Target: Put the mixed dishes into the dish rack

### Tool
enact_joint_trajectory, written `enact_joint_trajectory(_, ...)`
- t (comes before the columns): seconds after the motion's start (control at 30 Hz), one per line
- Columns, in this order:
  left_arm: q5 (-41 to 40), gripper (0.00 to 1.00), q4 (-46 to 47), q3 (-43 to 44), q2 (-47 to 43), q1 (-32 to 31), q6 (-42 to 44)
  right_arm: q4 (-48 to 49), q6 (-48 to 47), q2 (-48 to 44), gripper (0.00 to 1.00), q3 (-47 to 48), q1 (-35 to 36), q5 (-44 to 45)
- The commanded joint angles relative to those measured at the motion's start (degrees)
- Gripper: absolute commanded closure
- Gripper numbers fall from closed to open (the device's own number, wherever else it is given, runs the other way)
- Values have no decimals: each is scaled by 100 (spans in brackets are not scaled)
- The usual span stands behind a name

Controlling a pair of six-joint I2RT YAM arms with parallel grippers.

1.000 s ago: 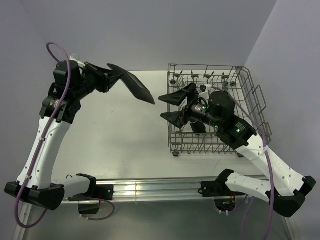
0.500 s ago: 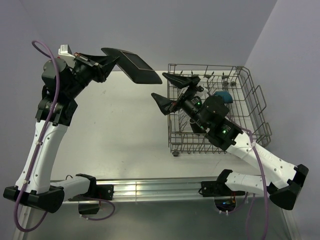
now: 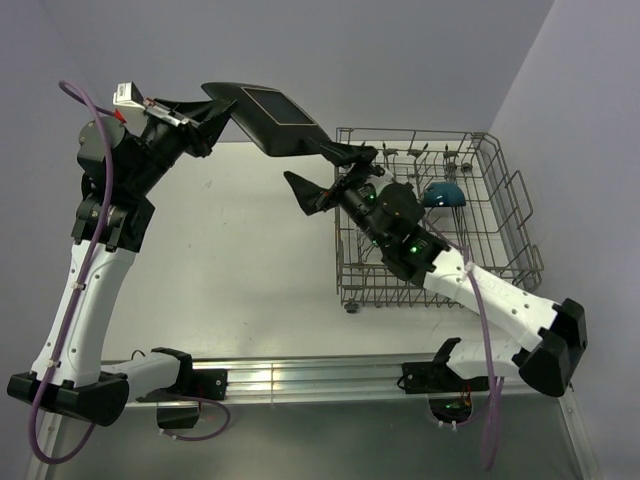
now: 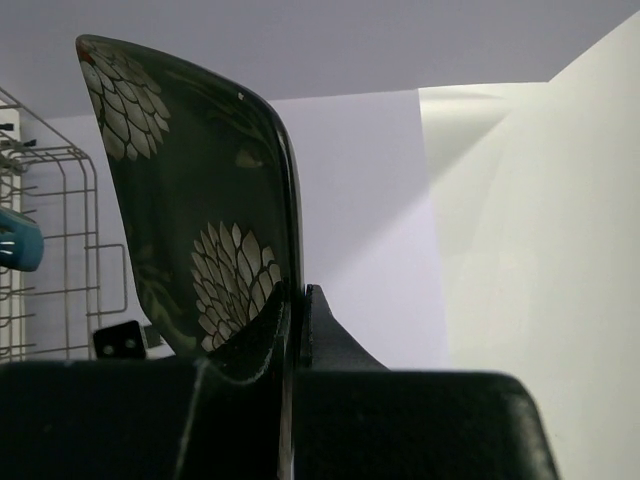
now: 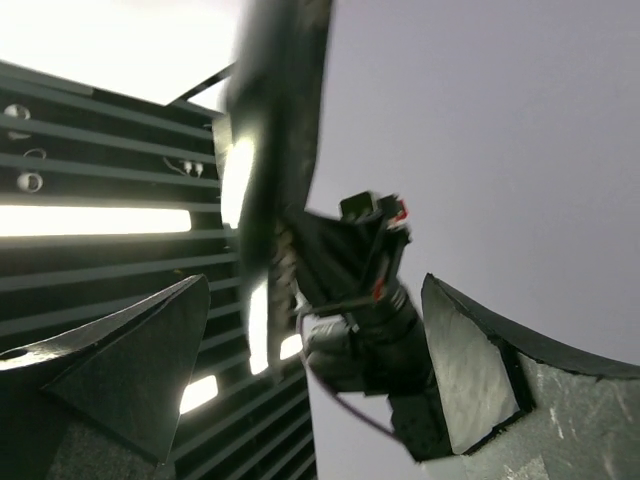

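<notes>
My left gripper (image 3: pixel 213 112) is shut on one edge of the square black floral plate (image 3: pixel 275 120) and holds it high above the table, left of the dish rack (image 3: pixel 500 175). In the left wrist view the plate (image 4: pixel 190 190) stands on edge, pinched at its lower edge by the gripper (image 4: pixel 297 305). My right gripper (image 3: pixel 324 170) is open and empty just below and right of the plate, at the rack's left rim. In the right wrist view its open gripper (image 5: pixel 315 290) frames the plate's edge (image 5: pixel 275 110). A blue-green cup (image 3: pixel 441 194) lies in the rack.
The rack's wire wall (image 4: pixel 60 250) and the blue-green cup (image 4: pixel 15 240) show at the left of the left wrist view. My right arm (image 3: pixel 450 270) lies across the rack and hides its middle. The pale table (image 3: pixel 240 260) spreads left of the rack.
My left gripper has lifted the plate higher. My right gripper has risen a little and moved left toward the plate, still open.
</notes>
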Motion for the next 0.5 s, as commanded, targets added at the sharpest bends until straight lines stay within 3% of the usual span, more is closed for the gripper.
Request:
enact_joint_trajectory(0.0,125,100,1447,44,-321,18,-532,745,455,368,7,334,-4,124)
enact_joint_trajectory(0.37,257,100,1684,-650,-620,26,-725,1167,297,1247,18,1432,-154,256)
enact_joint_trajectory(0.47,292,100,1676,-765,-699,26,-726,1132,323,1388,37,1556,-162,317)
